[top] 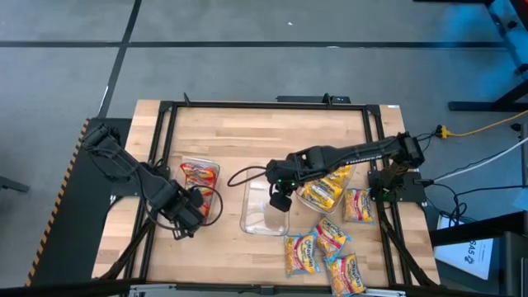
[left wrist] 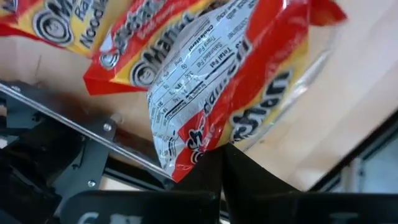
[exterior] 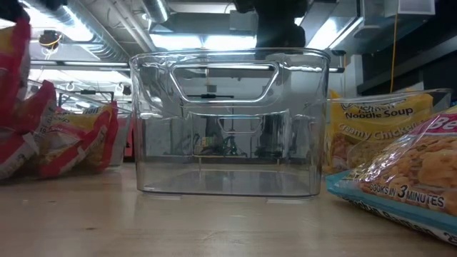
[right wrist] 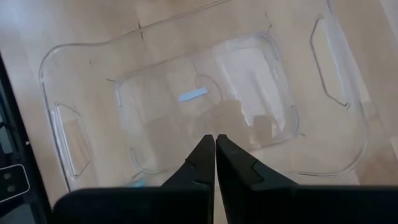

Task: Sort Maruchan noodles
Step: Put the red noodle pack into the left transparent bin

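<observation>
Red noodle packets lie in a clear tray at the table's left. My left gripper stands just at that tray's near side, shut on one red packet. An empty clear tray sits in the middle, and my right gripper hovers over it, shut, with nothing between its fingers. Yellow packets fill a third tray to the right. Several loose packets lie on the wood at the near right. My left gripper pinches the red packet by its crimped end between its two fingers, which come from above and point down. The packet's back, with the nutrition label, faces the wrist. The packet reaches from the fingers toward the left tray; whether it rests there I cannot tell.
A black metal frame runs around the wooden tabletop. One more packet lies by the right frame rail. In the low view the middle tray stands between red packets and a yellow packet.
</observation>
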